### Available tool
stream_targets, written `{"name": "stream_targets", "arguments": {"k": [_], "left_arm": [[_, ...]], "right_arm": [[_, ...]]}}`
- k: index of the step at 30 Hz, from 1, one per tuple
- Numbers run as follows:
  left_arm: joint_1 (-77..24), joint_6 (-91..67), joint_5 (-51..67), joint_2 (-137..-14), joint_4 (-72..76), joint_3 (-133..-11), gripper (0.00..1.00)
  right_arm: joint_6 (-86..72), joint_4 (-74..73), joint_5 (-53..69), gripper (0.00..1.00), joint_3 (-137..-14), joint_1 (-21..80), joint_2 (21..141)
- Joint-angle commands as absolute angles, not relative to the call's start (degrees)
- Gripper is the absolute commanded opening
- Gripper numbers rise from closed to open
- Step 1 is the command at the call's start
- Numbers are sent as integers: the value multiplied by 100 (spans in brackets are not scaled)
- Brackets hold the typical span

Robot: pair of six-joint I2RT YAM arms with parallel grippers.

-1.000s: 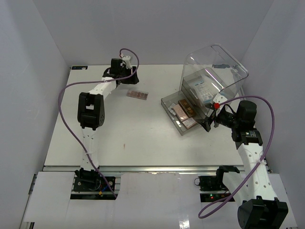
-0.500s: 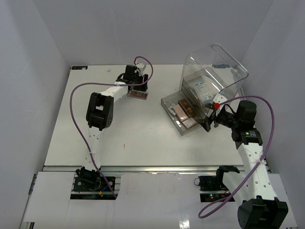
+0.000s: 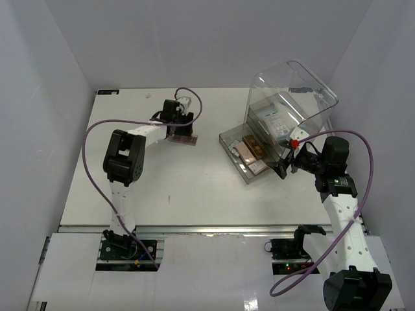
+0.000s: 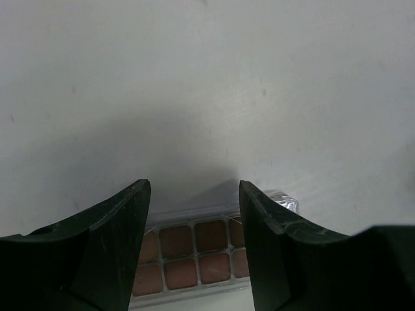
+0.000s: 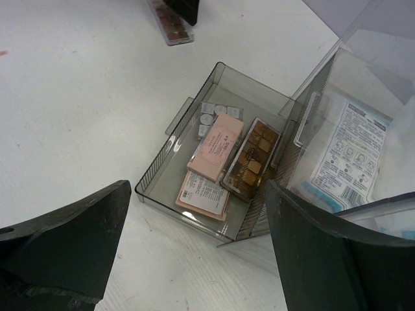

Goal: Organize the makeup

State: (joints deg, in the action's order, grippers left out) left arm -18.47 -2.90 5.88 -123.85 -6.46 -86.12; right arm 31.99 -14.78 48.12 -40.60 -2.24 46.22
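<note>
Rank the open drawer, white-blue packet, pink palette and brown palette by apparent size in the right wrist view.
1. open drawer
2. white-blue packet, though partly hidden
3. pink palette and brown palette: they look about alike, so no ranking between them

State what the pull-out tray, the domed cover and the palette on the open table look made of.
The tray: smoke-tinted clear plastic, glossy; the table shows through its ribbed walls.
The domed cover: colourless clear plastic, shiny; the contents show through it.
The palette: probably a clear plastic case, since its rim glints and looks see-through, holding matte brown pans, likely pressed powder.
</note>
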Motion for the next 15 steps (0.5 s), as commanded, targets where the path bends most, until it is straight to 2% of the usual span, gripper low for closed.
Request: {"name": "stream_targets", "arguments": {"k": [1, 9, 15], "left_arm": [[-1978, -564, 581, -11358, -1029, -7587, 68], [-2074, -1001, 910, -9888, -1185, -5977, 69], [-2066, -1010, 1263, -9156, -1316, -5381, 69]], "right_arm": [[3252, -1274, 4879, 90, -4052, -246, 4561], [3289, -1325, 5070, 90, -4043, -255, 4513], [4014, -1786, 5909, 90, -4035, -246, 4578]]}}
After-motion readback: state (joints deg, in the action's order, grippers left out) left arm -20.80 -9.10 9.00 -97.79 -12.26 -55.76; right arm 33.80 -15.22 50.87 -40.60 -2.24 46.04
